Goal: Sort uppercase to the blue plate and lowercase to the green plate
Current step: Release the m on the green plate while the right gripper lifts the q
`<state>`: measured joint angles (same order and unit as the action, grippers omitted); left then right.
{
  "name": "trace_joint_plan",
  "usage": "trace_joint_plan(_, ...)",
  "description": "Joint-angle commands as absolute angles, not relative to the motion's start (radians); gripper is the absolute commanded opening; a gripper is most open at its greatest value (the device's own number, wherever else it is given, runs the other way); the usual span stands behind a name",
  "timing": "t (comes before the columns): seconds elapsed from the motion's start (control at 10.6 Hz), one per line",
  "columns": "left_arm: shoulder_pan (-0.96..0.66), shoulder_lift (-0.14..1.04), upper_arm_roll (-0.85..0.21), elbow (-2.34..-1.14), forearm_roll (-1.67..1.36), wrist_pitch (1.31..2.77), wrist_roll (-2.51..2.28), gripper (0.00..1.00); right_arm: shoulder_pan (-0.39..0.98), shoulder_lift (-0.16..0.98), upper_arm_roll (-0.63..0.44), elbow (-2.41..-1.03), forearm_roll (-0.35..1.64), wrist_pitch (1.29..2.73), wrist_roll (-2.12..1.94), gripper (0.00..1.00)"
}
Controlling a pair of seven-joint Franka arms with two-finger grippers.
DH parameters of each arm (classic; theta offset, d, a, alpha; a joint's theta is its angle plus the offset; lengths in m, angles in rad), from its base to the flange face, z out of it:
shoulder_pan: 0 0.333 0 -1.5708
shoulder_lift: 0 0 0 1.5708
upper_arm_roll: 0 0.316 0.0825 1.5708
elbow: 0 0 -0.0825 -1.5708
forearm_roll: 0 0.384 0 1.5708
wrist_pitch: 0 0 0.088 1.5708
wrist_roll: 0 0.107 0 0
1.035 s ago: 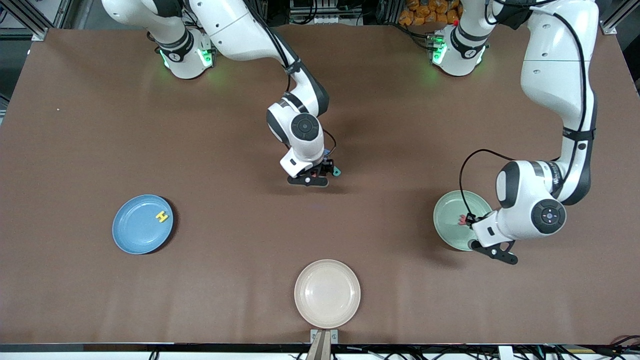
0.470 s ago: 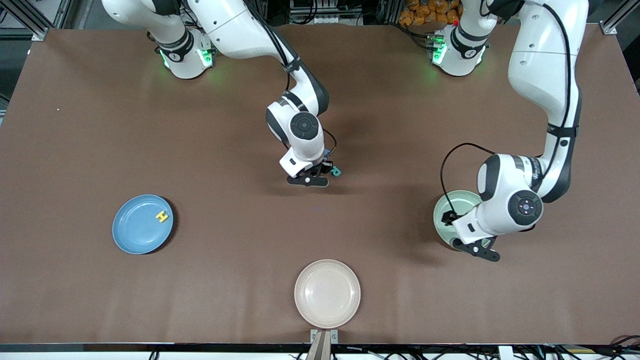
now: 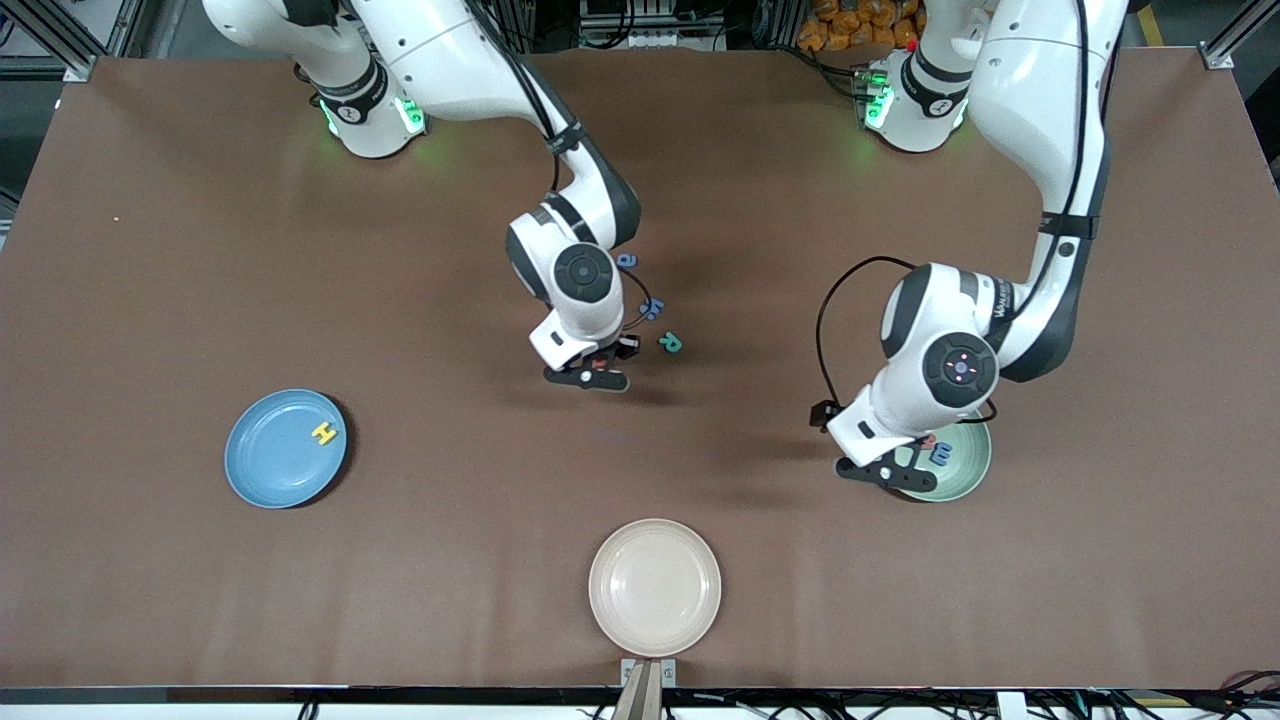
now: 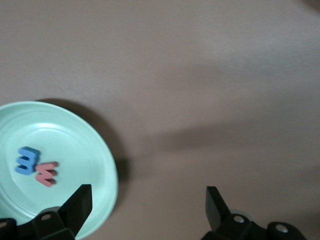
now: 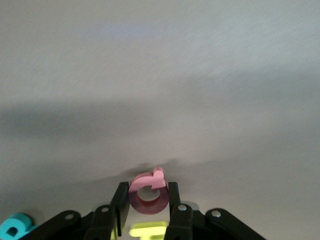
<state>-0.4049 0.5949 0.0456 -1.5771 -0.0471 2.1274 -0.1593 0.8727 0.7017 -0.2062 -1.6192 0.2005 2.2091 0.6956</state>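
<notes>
The red foam capital Q, a small soft ring with a stubby tail, sits pinched between the narrowed fingers of the right gripper, lifted over the middle of the brown matte table. By my reading, the step in hand is carrying this uppercase piece away; the next move calls for a swing toward the right arm's end of the table and a release over the round, shallow, glazed light-blue plate, where the yellow foam capital H already lies near the rim.

Close by on the table rest the teal foam capital R and two small blue foam letters, too small to read. A yellowish foam piece shows under the right gripper's fingers; which letter it is I cannot tell.

The left gripper hangs with its jaws spread wide and empty, over the edge of the round pale mint-green plate toward the left arm's end of the table. In that smooth plate lie the blue three-pronged foam small m and the red foam small w, touching side by side.

A cream round plate stands bare near the table's front edge, midway along it.
</notes>
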Motion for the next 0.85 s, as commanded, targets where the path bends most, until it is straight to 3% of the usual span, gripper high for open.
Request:
trace_joint_plan(0.0, -0.448, 0.577, 0.049, -1.592, -0.061, 2.115, -0.222, 1.0, 0.795, 0.626, -0.198, -1.632, 0.212, 2.113, 0.574, 0.0)
trace_joint_plan(0.47, -0.638, 0.63, 0.048, -1.566, -0.069, 2.115, -0.516, 1.0, 0.536, 0.565, -0.198, -1.632, 0.21, 1.929, 0.144, 0.0)
trace_joint_plan(0.75, -0.698, 0.666, 0.048, -1.556, -0.069, 2.118, -0.684, 1.0, 0.353, 0.569, -0.199, -1.632, 0.196, 1.911, -0.183, 0.0)
